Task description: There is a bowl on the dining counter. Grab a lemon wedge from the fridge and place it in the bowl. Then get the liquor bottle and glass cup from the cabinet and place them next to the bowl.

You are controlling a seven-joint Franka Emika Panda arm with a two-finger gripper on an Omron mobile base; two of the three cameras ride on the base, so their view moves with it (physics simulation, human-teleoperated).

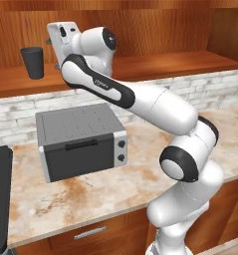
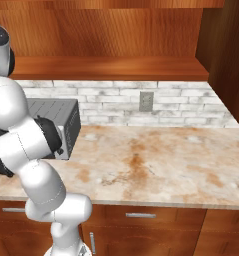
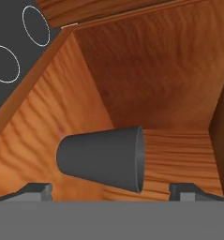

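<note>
The glass cup (image 1: 32, 62) is a dark grey tapered tumbler standing upright on the wooden shelf of the cabinet (image 1: 155, 64), at its left end. My gripper (image 1: 53, 53) is raised to shelf height just right of the cup, a short gap away. The hand view is rolled, so the glass cup (image 3: 104, 159) appears on its side, close ahead and between the two spread fingertips (image 3: 36, 191). My gripper (image 3: 111, 193) is open and holds nothing. The cabinet (image 3: 160, 75) walls surround the cup.
A grey toaster oven (image 1: 80, 139) sits on the marble wall counter (image 1: 90, 194) below the shelf, under my forearm. A dark grey appliance (image 1: 0, 199) stands at the counter's left end. The brick backsplash has an outlet (image 2: 146, 101). The cabinet's side wall (image 2: 226, 65) closes the right.
</note>
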